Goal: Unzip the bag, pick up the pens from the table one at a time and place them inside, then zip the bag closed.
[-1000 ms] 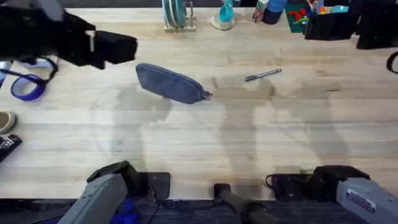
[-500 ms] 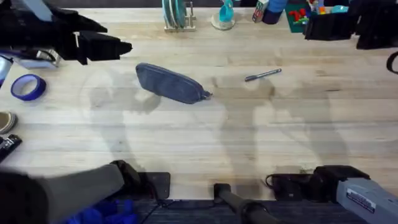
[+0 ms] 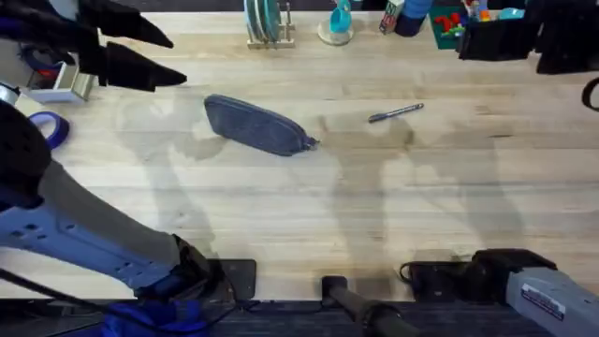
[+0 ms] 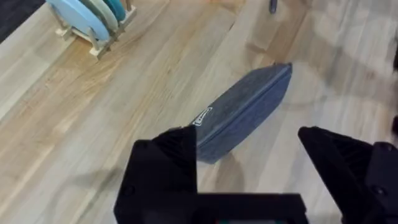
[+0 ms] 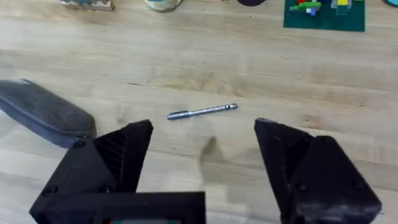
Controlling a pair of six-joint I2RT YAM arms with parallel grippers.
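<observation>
Overhead: the denim pouch point(image 3: 257, 125) lies zipped on the table point(image 3: 299, 215), well apart from the left gripper point(image 3: 159, 58), fingers spread, empty.

Left wrist: pouch beyond the fingertips; soft, prob. light (pinch near the pull tab).

Right wrist: right gripper point(image 5: 205, 140) agape w/ nothing held; silver pen point(image 5: 203, 111) just ahead, slim, likely slippery.
</observation>
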